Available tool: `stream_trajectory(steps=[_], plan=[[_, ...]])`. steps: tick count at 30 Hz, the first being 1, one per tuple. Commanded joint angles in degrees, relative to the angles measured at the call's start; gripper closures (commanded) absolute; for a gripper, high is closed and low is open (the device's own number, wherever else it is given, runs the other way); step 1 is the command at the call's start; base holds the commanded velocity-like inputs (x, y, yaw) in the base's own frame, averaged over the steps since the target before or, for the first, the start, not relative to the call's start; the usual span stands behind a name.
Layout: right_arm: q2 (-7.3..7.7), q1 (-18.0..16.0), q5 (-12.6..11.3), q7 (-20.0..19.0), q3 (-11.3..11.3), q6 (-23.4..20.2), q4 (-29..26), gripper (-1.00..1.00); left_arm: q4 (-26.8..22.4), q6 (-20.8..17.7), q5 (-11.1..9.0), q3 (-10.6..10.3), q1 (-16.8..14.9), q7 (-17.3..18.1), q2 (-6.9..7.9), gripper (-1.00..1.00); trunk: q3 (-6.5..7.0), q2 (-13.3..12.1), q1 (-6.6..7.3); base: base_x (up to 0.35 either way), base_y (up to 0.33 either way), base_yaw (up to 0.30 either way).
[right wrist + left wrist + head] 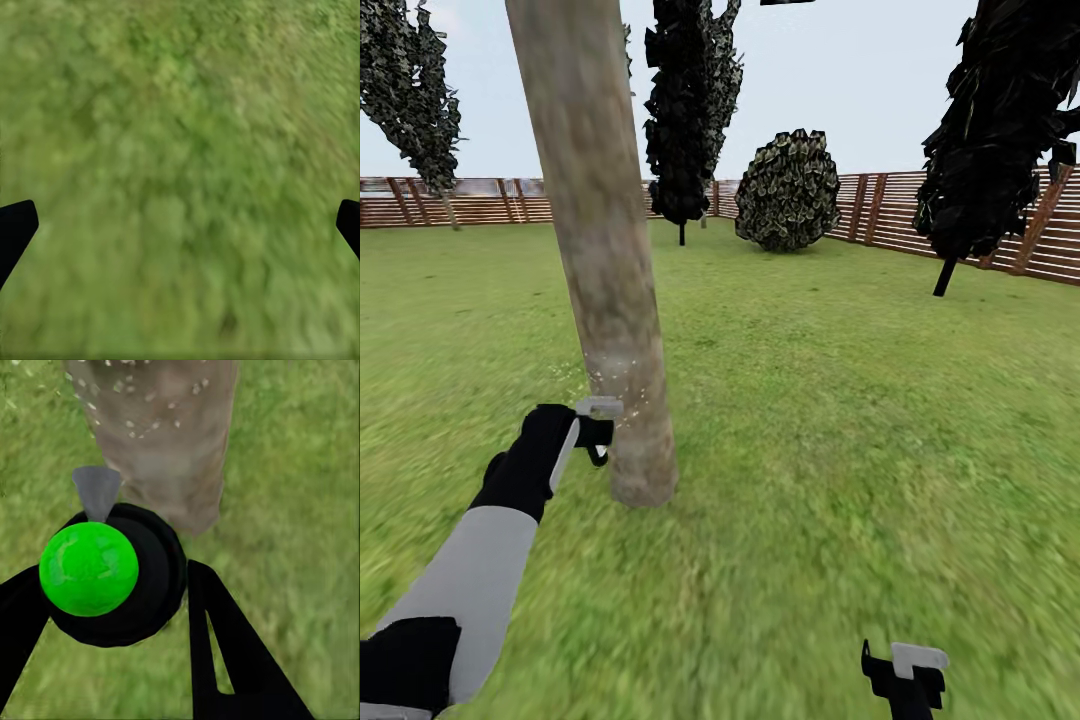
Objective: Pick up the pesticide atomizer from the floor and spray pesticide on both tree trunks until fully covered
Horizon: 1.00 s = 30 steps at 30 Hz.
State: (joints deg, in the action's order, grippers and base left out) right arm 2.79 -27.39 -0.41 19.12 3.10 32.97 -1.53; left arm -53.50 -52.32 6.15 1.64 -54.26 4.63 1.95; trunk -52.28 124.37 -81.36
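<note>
Left claw clenched on pesticide atomizer beside tree trunk, fenced lawn around.

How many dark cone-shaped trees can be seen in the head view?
2: one cone-shaped tree stands behind the tree trunk, another by the fence at right. Others may be hidden.

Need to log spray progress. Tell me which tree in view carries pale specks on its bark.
The bare grey-brown tree trunk nearest the left gripper, speckled just above the held pesticide atomizer. The dark, leafy trees behind show none.
</note>
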Motion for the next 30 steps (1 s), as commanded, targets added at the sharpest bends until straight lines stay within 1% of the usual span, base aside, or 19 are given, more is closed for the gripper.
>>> stream_trajectory(steps=[1,2,3,4,5,8,15,23,30], plan=[[0.01,0.0,0.0,0.3,0.3,0.1,0.0,-1.00,-0.3,-1.5,0.6,0.3,-0.3,0.5,0.63,1.00,-0.05,0.0,0.01,0.000,0.000,0.144],[0.02,0.0,0.0,0.3,0.3,0.1,0.0,-1.00,-0.5,-3.4,0.3,0.4,-0.1,0.7,4.08,1.00,-0.05,0.0,0.01,0.000,0.000,0.255],[0.02,0.0,0.0,0.3,0.3,0.1,0.0,-1.00,-0.5,-3.5,0.3,0.4,0.1,0.8,5.11,1.00,-0.05,0.0,0.01,0.000,0.000,0.224],[0.02,0.0,0.0,0.3,0.3,0.1,0.0,-1.00,-0.5,-3.6,0.3,0.4,0.3,0.8,5.58,1.00,-0.05,0.0,0.01,0.000,0.000,0.119],[0.02,0.0,0.0,0.3,0.3,0.1,0.0,-1.00,-0.6,-3.6,0.2,0.4,0.4,0.8,5.71,1.00,-0.05,0.0,0.01,0.000,0.000,0.061],[0.02,0.0,0.0,0.3,0.3,0.1,0.0,-1.00,-0.6,-3.6,0.5,-0.1,0.6,0.6,5.50,1.00,-0.05,0.0,0.01,0.000,-0.119,0.021],[0.02,0.0,0.0,0.3,0.3,0.1,0.0,-1.00,-0.6,-3.6,0.4,0.0,0.6,0.5,5.26,1.00,-0.05,0.0,0.01,0.005,-0.262,0.001],[0.02,0.0,0.0,0.3,0.3,0.1,0.0,-1.00,-0.6,-3.6,0.5,0.1,0.6,0.5,5.25,1.00,-0.05,0.0,0.01,0.190,-0.214,0.000],[-0.03,0.0,0.0,0.3,0.3,0.1,0.0,-1.00,-0.6,-3.7,0.5,0.1,0.6,0.5,5.25,1.00,-0.05,0.0,0.01,0.026,-0.268,0.088]])
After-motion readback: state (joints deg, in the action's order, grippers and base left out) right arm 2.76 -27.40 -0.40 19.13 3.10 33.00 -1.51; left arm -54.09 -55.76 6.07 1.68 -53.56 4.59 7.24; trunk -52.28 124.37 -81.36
